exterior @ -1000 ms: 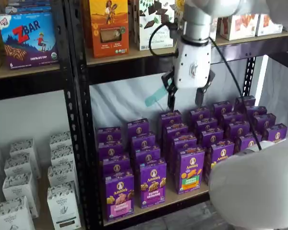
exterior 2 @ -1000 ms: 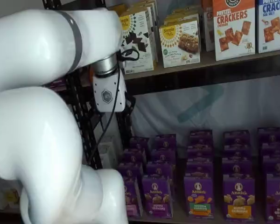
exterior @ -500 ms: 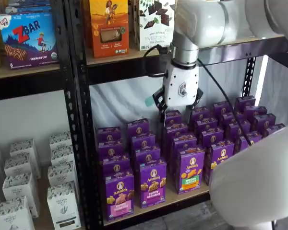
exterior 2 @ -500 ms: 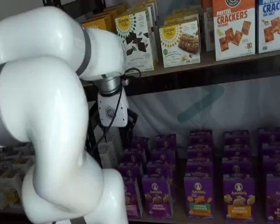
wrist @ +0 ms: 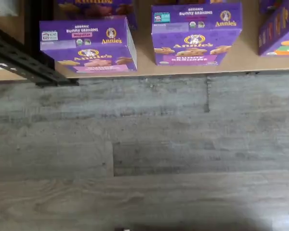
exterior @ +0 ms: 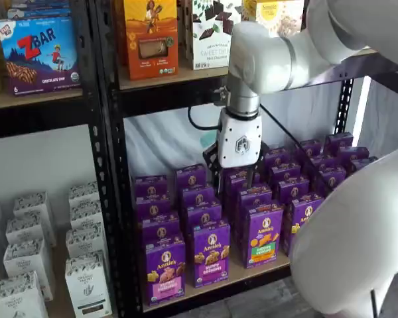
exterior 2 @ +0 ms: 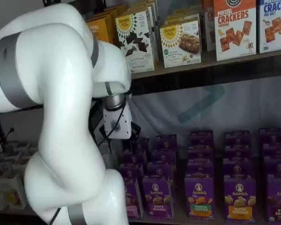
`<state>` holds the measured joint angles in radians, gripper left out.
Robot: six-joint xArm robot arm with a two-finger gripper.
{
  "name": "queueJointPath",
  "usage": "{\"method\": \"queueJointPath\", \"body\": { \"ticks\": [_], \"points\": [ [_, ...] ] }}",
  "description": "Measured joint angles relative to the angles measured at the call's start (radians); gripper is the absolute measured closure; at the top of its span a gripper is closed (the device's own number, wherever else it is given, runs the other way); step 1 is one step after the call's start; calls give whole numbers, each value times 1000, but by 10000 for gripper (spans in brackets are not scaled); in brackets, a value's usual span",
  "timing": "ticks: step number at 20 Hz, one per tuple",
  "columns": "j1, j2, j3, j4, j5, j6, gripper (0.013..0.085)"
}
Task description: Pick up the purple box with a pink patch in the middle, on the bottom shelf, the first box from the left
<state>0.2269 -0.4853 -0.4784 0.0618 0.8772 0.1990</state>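
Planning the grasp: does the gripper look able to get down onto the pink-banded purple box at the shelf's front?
Probably yes: the purple box stands at the bottom shelf front with open space above; the gripper hangs farther back.

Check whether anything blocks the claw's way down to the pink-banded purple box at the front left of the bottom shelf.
Nothing visible does. The claw hangs above the purple rows, behind and to the right of the purple box, which stands in the front row of the bottom shelf with open air above and before it. Same-brand boxes stand close behind it and to its right.
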Motion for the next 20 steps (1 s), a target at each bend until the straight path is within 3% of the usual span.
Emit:
{"method": "queueJointPath", "body": {
  "ticks": [3,6,15,20],
  "points": [
    [9,78,-7,-19,-59,19,130],
    [12,154,-13,13,-131,-4,130],
    [27,318,-27,15,-303,-1,130],
    [41,417,-66,-30,-346,49,130]
  ]
}}
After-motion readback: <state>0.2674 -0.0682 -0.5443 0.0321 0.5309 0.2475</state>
